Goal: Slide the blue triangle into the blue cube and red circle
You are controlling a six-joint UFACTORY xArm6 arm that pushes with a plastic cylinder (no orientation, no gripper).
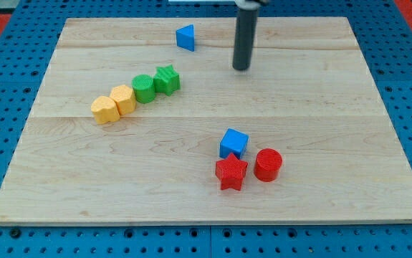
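The blue triangle (185, 37) lies near the view's top, left of centre. My tip (241, 68) stands to its right and slightly lower, apart from it. The blue cube (233, 143) sits lower right of centre. The red circle (268, 164) lies just right of and below the cube. A red star (231, 172) touches the cube from below.
A row of blocks runs diagonally at the left: a green star (167, 79), a green circle (144, 88), a yellow block (123, 99) and another yellow block (105, 110). The wooden board (84, 186) rests on a blue pegboard surface.
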